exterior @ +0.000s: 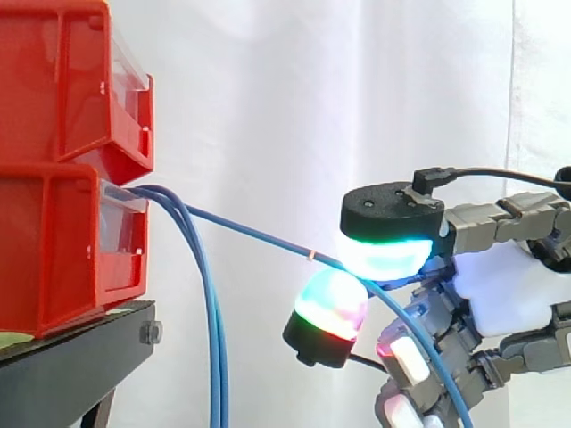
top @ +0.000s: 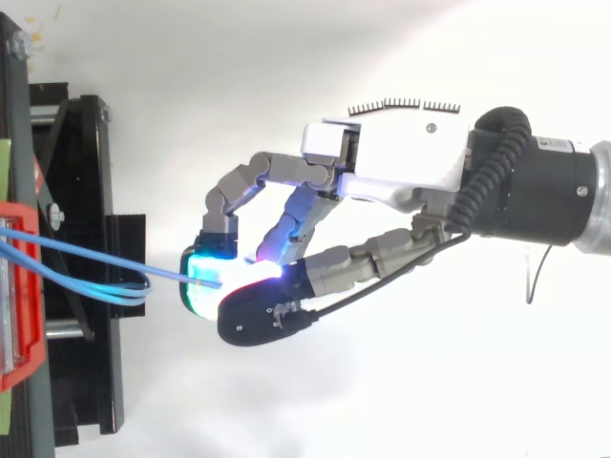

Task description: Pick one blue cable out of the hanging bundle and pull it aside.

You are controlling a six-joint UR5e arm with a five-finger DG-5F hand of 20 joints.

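Note:
Several blue cables [exterior: 207, 294] come out of the lower red bin [exterior: 62, 241] and hang down in front of the black stand [exterior: 71, 357]. One blue cable [exterior: 259, 234] is drawn out sideways from the bundle, running taut to the right to my hand [top: 401, 162]. The hand is shut on that cable, which is pinched between two glowing fingertips [exterior: 388, 254], cyan above and green-red below. Past the pinch the cable drops down to the lower right. In the top view the pulled blue cable [top: 95, 253] stretches from the bin to the fingertips [top: 205, 286].
A second red bin [exterior: 71, 80] is stacked above the lower one. The stand's black frame [top: 86, 286] lies at the left edge in the top view. A white curtain backs the scene, with free room right of the bins.

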